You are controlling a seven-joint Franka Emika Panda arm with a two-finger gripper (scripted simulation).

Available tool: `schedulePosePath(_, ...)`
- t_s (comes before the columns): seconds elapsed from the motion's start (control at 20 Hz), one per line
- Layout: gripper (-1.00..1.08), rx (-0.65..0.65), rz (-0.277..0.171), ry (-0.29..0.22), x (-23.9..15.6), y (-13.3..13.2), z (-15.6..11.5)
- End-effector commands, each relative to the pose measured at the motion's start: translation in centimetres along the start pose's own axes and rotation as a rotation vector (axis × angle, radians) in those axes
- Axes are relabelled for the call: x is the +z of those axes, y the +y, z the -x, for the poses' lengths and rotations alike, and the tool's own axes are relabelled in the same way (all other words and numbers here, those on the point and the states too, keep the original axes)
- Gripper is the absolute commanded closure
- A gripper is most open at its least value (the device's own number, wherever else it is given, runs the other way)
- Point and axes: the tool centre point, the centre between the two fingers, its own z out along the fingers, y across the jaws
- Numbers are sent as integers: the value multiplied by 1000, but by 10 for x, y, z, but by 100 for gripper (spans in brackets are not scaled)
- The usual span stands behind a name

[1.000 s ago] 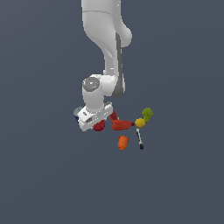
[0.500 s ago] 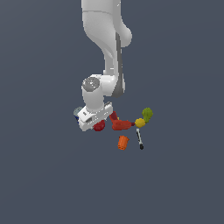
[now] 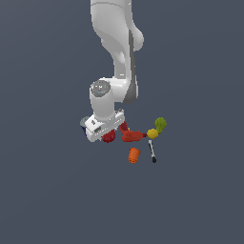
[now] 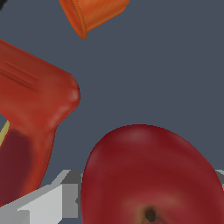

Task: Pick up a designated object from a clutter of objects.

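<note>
The red apple [image 4: 148, 175] fills the near part of the wrist view, stem pit showing. It sits between my gripper's [image 4: 148, 192] grey fingers [image 4: 61, 197], which press against both its sides. In the exterior view the apple [image 3: 109, 137] peeks out under the white hand, and my gripper [image 3: 106, 134] is down over it at the left end of the clutter. The blue can [image 3: 85, 123] is mostly hidden behind the hand.
The orange-red tool [image 3: 131, 136] lies just beside the apple on the exterior view's right and shows large in the wrist view [image 4: 35, 100]. An orange cup [image 3: 134, 155], a black-and-white pen [image 3: 152, 152], a yellow fruit [image 3: 152, 134] and a green fruit [image 3: 160, 125] lie further right.
</note>
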Motion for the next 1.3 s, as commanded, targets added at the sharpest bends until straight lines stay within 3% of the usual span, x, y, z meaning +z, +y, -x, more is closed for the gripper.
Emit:
schedulePosePath(0.0, 108, 0, 2, 2, -13, 1, -7)
schedulePosePath(1.25, 108, -1, 2, 1, -226, 2, -126)
